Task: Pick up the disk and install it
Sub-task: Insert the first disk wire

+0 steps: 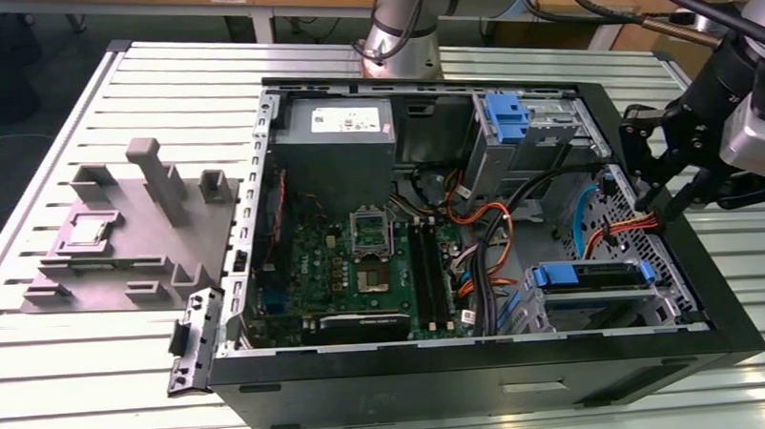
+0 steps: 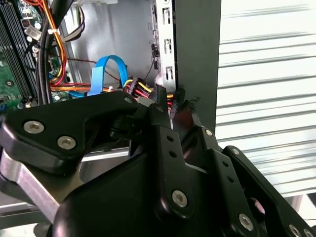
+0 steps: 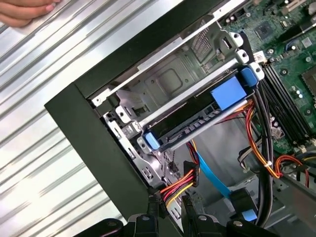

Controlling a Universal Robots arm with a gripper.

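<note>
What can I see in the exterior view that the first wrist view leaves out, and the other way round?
The exterior view adds the grey fixture block on the slatted table, the power supply box and the arm's base. The first wrist view adds a person's hand on the table. Both share the open computer case, the disk in a drive bay, the motherboard and the gripper.
</note>
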